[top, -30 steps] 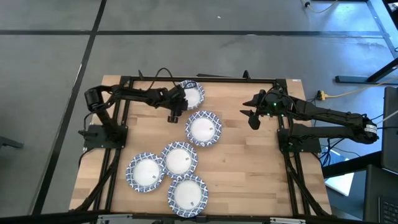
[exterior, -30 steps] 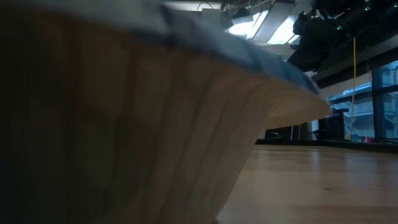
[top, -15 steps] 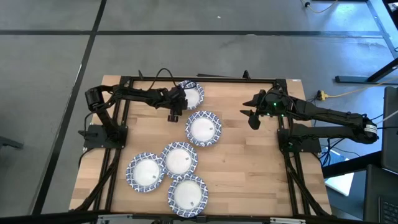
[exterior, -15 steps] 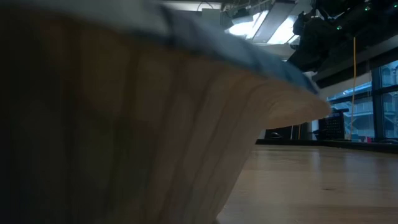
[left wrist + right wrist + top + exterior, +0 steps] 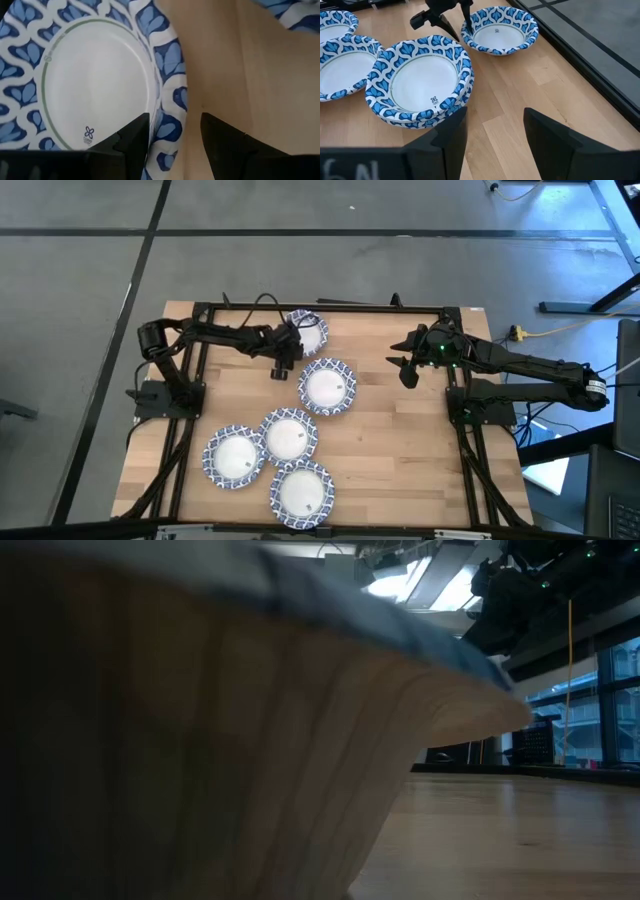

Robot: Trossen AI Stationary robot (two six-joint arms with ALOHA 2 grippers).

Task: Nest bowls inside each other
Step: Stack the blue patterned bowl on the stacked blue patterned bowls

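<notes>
My left tool (image 5: 281, 364) hangs with fingers spread over the rim of the far bowl (image 5: 308, 332), one finger inside and one outside, gripping nothing yet; I'd judge I'm lining up a rim pinch to lift it. That bowl sits just beyond the doubled bowl (image 5: 327, 386) at mid-bench, likely where it goes. Nearer me than that stack, three more bowls (image 5: 270, 457) cluster, rims touching. My right tool (image 5: 403, 369) waits beside the stack, open and empty, clear of the work.
</notes>
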